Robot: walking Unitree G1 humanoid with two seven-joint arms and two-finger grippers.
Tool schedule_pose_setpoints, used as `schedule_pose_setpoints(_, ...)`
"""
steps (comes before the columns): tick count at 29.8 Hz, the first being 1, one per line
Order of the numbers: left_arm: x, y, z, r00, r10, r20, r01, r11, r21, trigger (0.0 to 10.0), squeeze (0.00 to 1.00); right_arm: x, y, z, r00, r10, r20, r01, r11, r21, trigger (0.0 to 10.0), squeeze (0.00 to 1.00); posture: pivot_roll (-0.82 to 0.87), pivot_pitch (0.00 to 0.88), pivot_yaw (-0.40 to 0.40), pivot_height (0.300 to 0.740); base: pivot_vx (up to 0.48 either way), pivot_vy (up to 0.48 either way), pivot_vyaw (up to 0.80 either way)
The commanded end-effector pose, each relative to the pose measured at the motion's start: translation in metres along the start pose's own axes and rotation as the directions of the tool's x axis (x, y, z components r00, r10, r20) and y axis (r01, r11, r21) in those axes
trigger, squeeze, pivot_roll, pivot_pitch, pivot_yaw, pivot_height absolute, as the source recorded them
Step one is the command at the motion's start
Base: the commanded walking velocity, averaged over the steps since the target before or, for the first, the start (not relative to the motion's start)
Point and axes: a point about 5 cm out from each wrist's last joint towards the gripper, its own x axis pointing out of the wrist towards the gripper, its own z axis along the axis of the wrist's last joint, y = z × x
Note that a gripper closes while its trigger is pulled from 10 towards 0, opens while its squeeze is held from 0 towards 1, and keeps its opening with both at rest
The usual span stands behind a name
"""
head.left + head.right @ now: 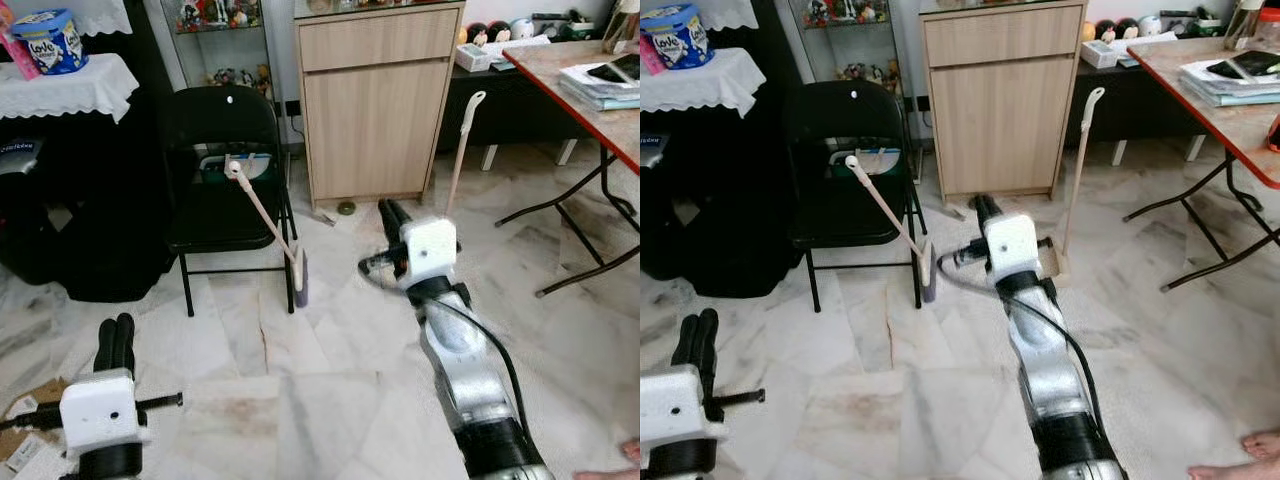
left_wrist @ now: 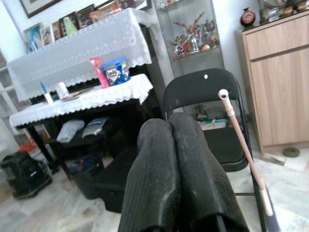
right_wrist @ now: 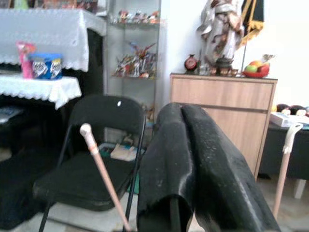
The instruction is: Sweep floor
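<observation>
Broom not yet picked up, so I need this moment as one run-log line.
broom: leaning on chair | left gripper: shut, raised | right gripper: shut, raised

- Grippers: two, left gripper [image 1: 115, 333] and right gripper [image 1: 391, 213].
- Folding chair [image 1: 222, 150]: one.
- Broom [image 1: 270, 222]: one.
- Dustpan [image 1: 1072, 190], long-handled: one.
- Wooden cabinet [image 1: 375, 100]: one.
- Red-edged table [image 1: 590, 85]: one.
- Blue tub [image 1: 50, 40]: one.
</observation>
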Motion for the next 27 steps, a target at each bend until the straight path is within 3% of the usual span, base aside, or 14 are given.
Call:
schedule_pose_setpoints(1,0.0,0.007,0.004,0.999,0.037,0.0,-0.037,0.999,0.023,10.0,0.0,0.001,0.009,-0.001,1.0,0.02,0.01,-0.02,1.0,-0.01,10.0,0.0,-0.04,0.0,0.059,0.74,0.0,0.0,0.0)
schedule_pose_setpoints(6,-0.001,0.012,0.008,0.997,0.072,-0.005,-0.072,0.997,0.031,10.0,0.0,-0.003,0.02,-0.004,0.998,0.063,0.009,-0.063,0.998,0.013,10.0,0.0,-0.03,0.0,0.053,0.74,0.0,0.0,0.0)
schedule_pose_setpoints(9,0.007,0.009,0.007,0.998,0.068,0.002,-0.068,0.998,0.007,10.0,0.0,0.001,0.033,-0.003,0.996,0.092,0.009,-0.093,0.993,0.075,10.0,0.0,-0.06,0.0,0.058,0.74,0.0,0.0,0.0)
schedule_pose_setpoints(12,0.013,0.005,0.007,0.998,0.057,0.015,-0.057,0.998,-0.005,10.0,0.0,0.004,0.031,-0.002,0.998,0.066,-0.005,-0.064,0.986,0.151,10.0,0.0,-0.08,0.0,0.057,0.74,0.0,0.0,0.0)
schedule_pose_setpoints(14,0.014,0.004,0.007,0.998,0.059,0.014,-0.059,0.998,-0.007,10.0,0.0,0.003,0.03,-0.003,0.997,0.074,-0.006,-0.073,0.989,0.132,10.0,0.0,-0.07,0.0,0.053,0.74,0.0,0.0,0.0)
schedule_pose_setpoints(18,0.008,0.004,0.002,0.998,0.063,-0.017,-0.063,0.998,0.003,10.0,0.0,-0.026,0.025,-0.022,0.989,0.135,-0.069,-0.13,0.989,0.067,10.0,0.0,-0.08,0.0,0.083,0.74,0.0,0.0,0.0)
schedule_pose_setpoints(27,0.007,0.003,0.002,0.999,-0.013,-0.038,0.014,1.0,0.02,10.0,0.0,-0.066,0.01,-0.028,0.982,0.138,-0.132,-0.135,0.99,0.033,10.0,0.0,-0.11,0.0,0.151,0.74,0.0,0.0,0.0)
